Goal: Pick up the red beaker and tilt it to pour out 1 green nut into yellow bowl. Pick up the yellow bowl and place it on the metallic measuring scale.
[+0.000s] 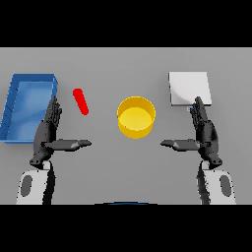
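Currently nothing is held, both hands spread flat: beaker [80,101] stands upright just ahead of L hand [49,132], bowl [136,117] centred, scale [189,88] by R hand [204,133]; beaker prob. best gripped mid-body w/ mouth kept up.

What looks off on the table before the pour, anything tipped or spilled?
The red beaker looks odd: it shows as a thin slanted bar beside the blue tray, but it stands upright. No green nut is visible anywhere. The yellow bowl sits upright and looks empty. Both hands are open.
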